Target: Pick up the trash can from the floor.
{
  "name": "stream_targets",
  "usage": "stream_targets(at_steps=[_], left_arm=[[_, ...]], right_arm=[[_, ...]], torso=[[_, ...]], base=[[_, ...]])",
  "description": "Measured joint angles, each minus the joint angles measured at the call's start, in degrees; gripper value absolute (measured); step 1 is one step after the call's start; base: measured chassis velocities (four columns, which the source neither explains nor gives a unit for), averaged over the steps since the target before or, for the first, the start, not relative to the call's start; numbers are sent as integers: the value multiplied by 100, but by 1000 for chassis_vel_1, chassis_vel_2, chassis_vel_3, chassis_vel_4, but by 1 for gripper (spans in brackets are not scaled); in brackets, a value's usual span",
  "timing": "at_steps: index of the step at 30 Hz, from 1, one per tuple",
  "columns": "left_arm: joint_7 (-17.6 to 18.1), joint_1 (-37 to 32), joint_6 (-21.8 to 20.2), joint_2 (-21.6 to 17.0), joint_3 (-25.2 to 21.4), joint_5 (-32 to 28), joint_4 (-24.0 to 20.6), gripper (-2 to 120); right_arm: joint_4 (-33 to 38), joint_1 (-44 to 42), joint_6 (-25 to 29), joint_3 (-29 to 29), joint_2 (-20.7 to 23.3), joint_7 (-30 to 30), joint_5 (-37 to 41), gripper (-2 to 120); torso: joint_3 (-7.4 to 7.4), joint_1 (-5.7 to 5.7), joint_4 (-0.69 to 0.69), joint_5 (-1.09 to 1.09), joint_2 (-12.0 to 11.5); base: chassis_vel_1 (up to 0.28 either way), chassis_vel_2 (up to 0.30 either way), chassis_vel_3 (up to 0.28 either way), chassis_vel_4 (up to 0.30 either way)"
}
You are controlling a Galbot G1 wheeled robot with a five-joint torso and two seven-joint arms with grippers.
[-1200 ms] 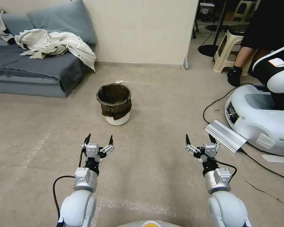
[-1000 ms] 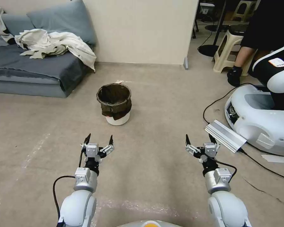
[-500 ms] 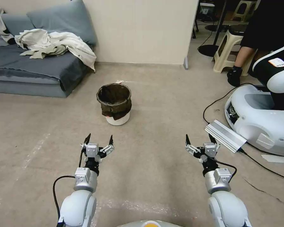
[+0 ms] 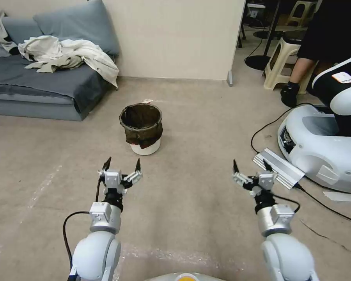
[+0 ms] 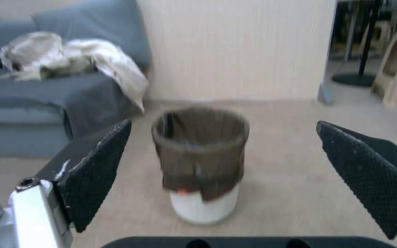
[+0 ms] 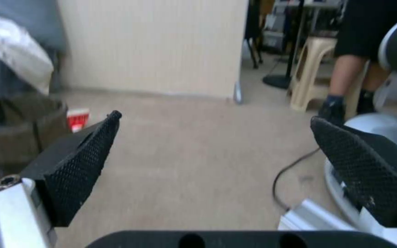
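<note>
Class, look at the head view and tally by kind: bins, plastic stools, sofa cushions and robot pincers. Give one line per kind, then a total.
Bins: 1, the small round white plastic trash can with a dark bag
Beige plastic stools: 2
Grey-blue sofa cushions: 2
Robot pincers: 2, left pincer and right pincer, both open
Total: 7

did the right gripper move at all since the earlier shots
Yes. The right gripper has moved up, its jaws open; the silver metal bar on the floor stayed put.
</note>
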State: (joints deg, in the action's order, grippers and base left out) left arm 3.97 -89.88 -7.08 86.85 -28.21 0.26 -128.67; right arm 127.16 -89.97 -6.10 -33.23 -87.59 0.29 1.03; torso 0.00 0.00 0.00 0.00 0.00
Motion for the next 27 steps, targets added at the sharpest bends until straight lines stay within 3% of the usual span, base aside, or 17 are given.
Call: stream_targets(at_steps=[1, 3, 5, 8, 13, 22, 27], left_arm=[[68, -19, -120, 17, 59, 5, -243, 100], [89, -23, -159, 23, 81, 7, -329, 100], [360, -67, -358, 111, 264, 29, -810, 100], [513, -104, -398, 112, 288, 66, -858, 100], [468, -105, -254, -17, 94, 34, -665, 100], [310, -168, 573, -51, 6, -133, -5, 100], [416, -165, 635, -22, 7, -2, 46, 100]], right_arm=[[233, -23, -115, -32, -31, 7, 21, 100], [325, -31, -153, -44, -42, 9, 29, 100], [838, -78, -410, -117, -105, 33, 116, 100], [923, -110, -518, -169, -77, 38, 232, 100], [820, -155, -497, -283, 60, -86, 358, 100], [397, -427, 186, -291, 36, -228, 567, 100], [357, -515, 353, -271, -27, -175, 605, 100]], torso=[[0, 0, 0, 0, 0], [0, 0, -1, 1, 0], [-2, 0, 0, 1, 1], [0, 0, 1, 0, 0], [-1, 0, 0, 0, 0], [-1, 0, 0, 0, 0], [-1, 0, 0, 0, 0]], base=[[0, 0, 0, 0], [0, 0, 0, 0], [0, 0, 0, 0], [0, 0, 0, 0], [0, 0, 0, 0], [0, 0, 0, 0], [0, 0, 0, 0]])
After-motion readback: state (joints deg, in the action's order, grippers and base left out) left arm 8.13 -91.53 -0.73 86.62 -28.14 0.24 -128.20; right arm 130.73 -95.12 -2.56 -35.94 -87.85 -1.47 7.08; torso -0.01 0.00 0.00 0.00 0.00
